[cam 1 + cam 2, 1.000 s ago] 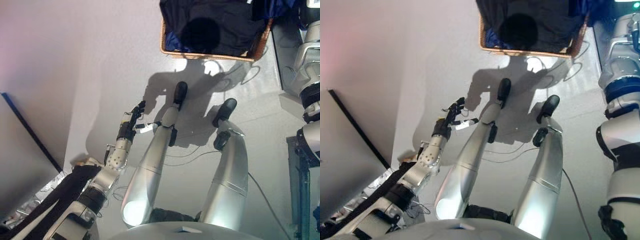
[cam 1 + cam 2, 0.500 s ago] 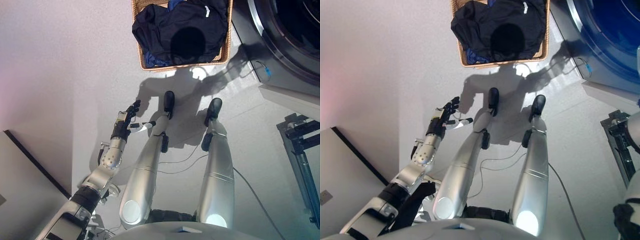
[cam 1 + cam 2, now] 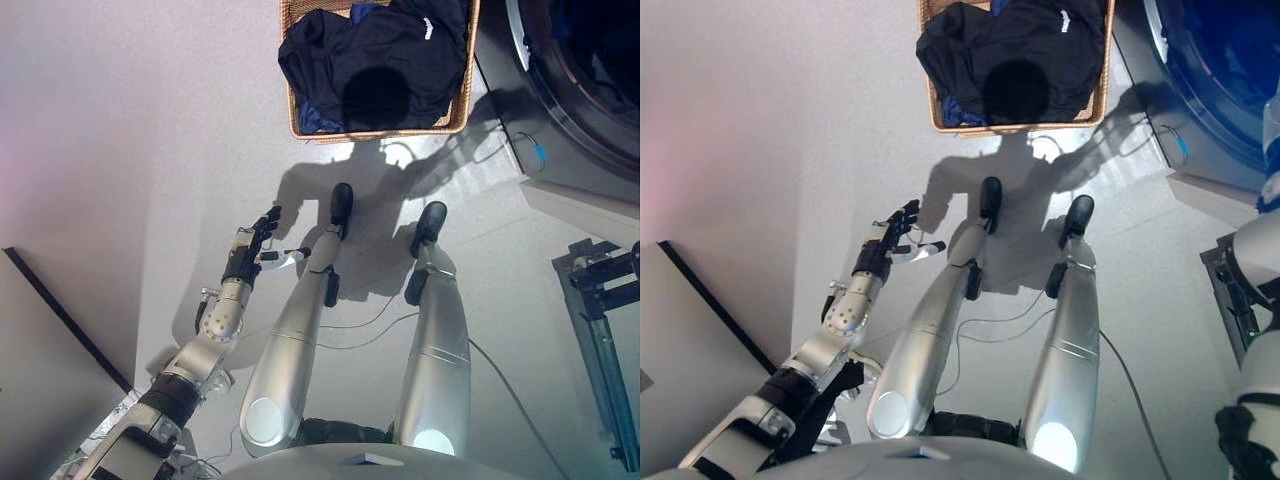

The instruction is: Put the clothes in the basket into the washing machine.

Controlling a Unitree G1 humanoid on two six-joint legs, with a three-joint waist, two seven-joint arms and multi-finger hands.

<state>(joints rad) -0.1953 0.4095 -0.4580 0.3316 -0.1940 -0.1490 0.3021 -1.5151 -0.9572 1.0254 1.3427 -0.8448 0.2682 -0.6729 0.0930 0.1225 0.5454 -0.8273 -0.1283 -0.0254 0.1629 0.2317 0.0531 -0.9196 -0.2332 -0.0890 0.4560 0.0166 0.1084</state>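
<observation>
The clothes [image 3: 375, 55] lie piled in the basket [image 3: 296, 120], a heap of dark navy and black cloth with a strip of brighter blue showing low at the left side and a small white tag near the top right. The pile fills the basket to its rim and bulges a little above it. The basket is woven, tan, and stands on the pale floor [image 3: 150, 150] at the top of both views.

Just right of the basket stands the washer [image 3: 575, 100], its round door opening taking up the upper right corner; the inside looks dark in the left eye view and blue in the right eye view. The basket's right wall sits close beside the washer's front, though I cannot tell if they touch.

The left hand [image 3: 258, 240] hangs low at the left, well apart from the basket and nearer than it. Its dark fingers [image 3: 270, 217] are stretched out and slightly spread, pointing toward the basket, and it holds nothing. A white thumb with a black tip shows at its right side.

The right hand does not show in either view; only part of the right arm [image 3: 1255, 260] appears at the right edge of the right eye view.

A dark metal frame [image 3: 600, 330] stands at the lower right, below the washer. A grey panel [image 3: 40, 360] with a black edge fills the lower left corner.
</observation>
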